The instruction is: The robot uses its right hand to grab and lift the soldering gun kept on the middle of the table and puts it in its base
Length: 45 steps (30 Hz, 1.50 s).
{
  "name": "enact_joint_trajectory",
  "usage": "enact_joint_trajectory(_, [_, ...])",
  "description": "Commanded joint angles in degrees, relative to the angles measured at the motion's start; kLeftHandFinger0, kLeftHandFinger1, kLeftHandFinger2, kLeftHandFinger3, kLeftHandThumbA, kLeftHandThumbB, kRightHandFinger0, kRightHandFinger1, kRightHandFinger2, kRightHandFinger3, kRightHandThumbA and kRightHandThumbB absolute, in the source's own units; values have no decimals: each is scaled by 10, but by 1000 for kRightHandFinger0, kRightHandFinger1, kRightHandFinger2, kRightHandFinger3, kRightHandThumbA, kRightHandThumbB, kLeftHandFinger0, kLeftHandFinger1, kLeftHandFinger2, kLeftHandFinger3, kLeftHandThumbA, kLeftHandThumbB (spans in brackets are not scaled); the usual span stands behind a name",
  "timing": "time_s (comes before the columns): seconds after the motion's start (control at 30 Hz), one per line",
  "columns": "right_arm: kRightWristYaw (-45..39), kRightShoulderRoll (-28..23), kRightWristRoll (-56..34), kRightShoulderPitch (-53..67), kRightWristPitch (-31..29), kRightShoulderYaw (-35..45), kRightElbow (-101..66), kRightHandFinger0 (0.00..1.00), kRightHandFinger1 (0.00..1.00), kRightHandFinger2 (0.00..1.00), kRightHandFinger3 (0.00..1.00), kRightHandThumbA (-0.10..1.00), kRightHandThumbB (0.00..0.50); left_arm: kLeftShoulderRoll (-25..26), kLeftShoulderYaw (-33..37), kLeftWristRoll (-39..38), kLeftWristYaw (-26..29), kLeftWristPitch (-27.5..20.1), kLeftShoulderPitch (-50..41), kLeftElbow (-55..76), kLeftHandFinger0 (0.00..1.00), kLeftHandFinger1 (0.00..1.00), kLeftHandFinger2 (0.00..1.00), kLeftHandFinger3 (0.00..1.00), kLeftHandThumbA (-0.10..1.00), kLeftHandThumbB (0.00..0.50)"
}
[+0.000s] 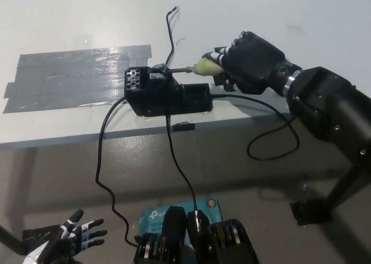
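Gripping the soldering gun by its pale yellowish handle, the black right hand reached in from the 3 o'clock side of the white table, its fingers wrapped tight round the grip. The gun lay nearly level, its thin metal tip pointing toward 9 o'clock and meeting the top of the black base; whether the tip was seated in the holder or only touching it, I could not tell from where I stood. The base sat near the table's front edge, a perforated block at its 9 o'clock end. At 9 o'clock from the base a broad patch of grey tape was stuck flat on the tabletop. One black cable dropped from the base over the table's edge and ran down toward 6 o'clock, and another looped off to the 4 o'clock side beneath the black forearm. Down at 7 o'clock, well apart from everything on the table, the white left hand hung low with its fingers spread and nothing in it.
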State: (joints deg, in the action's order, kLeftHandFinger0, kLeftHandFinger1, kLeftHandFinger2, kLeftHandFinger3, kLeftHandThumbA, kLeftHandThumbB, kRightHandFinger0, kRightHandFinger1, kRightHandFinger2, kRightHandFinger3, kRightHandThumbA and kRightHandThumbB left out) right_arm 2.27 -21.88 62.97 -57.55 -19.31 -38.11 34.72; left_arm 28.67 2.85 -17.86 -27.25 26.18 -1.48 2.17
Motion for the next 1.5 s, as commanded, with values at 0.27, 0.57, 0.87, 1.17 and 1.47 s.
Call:
enact_joint_trajectory(0.27, [30, -12, 59, -35, -12, -49, -16, 0, 0, 163, 509, 68, 191, 5, 15, -17, -10, 8, 6, 19, 1000, 1000, 1000, 1000, 1000, 130])
enact_joint_trajectory(0.57, [43, -16, 76, -57, -15, -85, 42, 0, 0, 135, 411, 53, 181, 2, 19, -11, -4, 8, 6, 22, 1000, 1000, 1000, 1000, 1000, 159])
enact_joint_trajectory(0.87, [56, 8, 53, -120, -41, -90, 106, 0, 0, 112, 461, 109, 205, 3, 33, -16, 0, 8, 17, 31, 1000, 1000, 1000, 1000, 1000, 151])
enact_joint_trajectory(1.17, [59, 19, 63, -123, -34, -104, 115, 0, 0, 155, 533, 107, 254, -4, 47, -13, 7, 8, 23, 37, 1000, 1000, 1000, 1000, 1000, 179])
enact_joint_trajectory(1.47, [140, 46, 87, -118, -28, -143, 168, 0, 0, 140, 478, 95, 271, -13, 56, -5, 11, 8, 25, 45, 1000, 1000, 1000, 1000, 1000, 199])
